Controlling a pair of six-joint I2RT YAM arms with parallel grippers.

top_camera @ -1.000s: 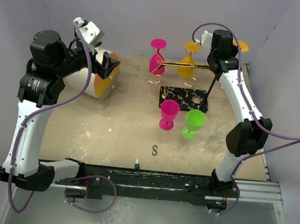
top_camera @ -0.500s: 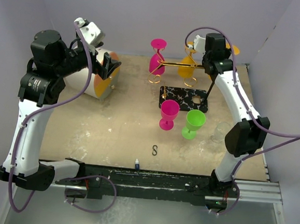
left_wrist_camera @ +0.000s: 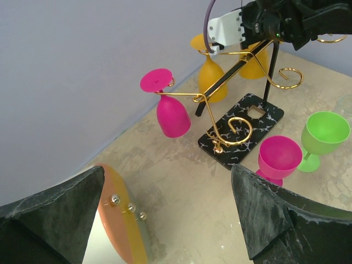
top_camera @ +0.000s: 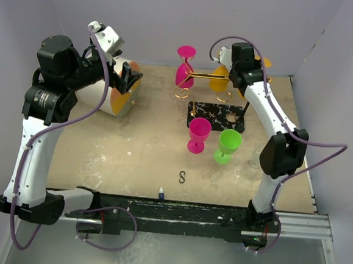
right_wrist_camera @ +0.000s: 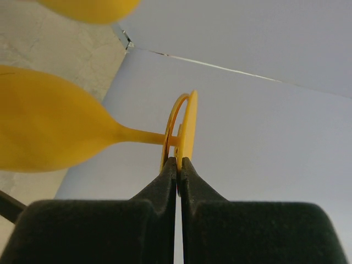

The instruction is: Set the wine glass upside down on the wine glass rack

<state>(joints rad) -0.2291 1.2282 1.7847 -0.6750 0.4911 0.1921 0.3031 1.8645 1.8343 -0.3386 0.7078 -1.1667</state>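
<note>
- The wine glass [right_wrist_camera: 49, 135], smooth matte yellow with a rounded bowl and a thin stem, is being gripped by the rim of its flat foot disc in the right hand [right_wrist_camera: 177, 162], whose dark padded fingers are being pressed almost together.
- The wine glass rack [top_camera: 202, 77], thin gold wire with spiral curls on a black, white-veined base, is being met at its far right arm, where the glass is hanging bowl down.
- The left hand [left_wrist_camera: 168, 187] is being held wide apart, gripping nothing.
- Since a second ago, the right hand and glass are being carried leftward, toward the rack's post.
</note>
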